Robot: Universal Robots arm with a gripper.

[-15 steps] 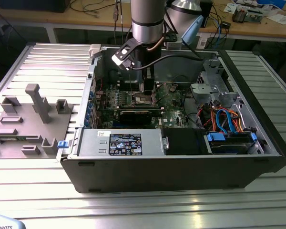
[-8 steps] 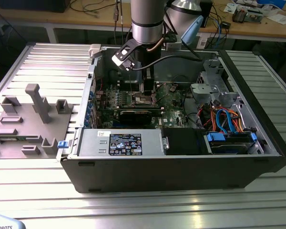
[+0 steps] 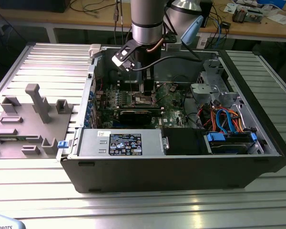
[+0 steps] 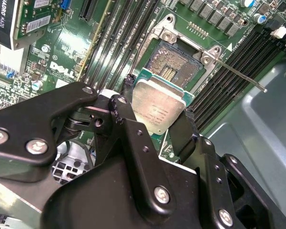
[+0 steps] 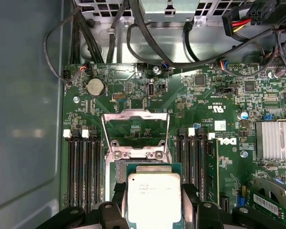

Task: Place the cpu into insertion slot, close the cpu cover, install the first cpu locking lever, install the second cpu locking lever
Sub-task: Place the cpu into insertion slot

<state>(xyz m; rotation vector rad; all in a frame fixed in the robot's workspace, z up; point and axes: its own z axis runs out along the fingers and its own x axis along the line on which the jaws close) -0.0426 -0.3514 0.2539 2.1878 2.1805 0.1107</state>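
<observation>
The claw is clamped on the cpu by two opposite edges, holding it over the slot. Past the claw's tips the cover stands raised, and a lever sticks out free.

Cpu: flat square chip with a silvery-grey lid on a green base. It is gripped at two opposite edges by the pincer and held just over the insertion slot, not seated.
Insertion slot: square, with a brownish contact field and a metal rim, uncovered.
Cpu cover: silver windowed frame, swung open.
Locking lever: thin rod, unlatched.
</observation>
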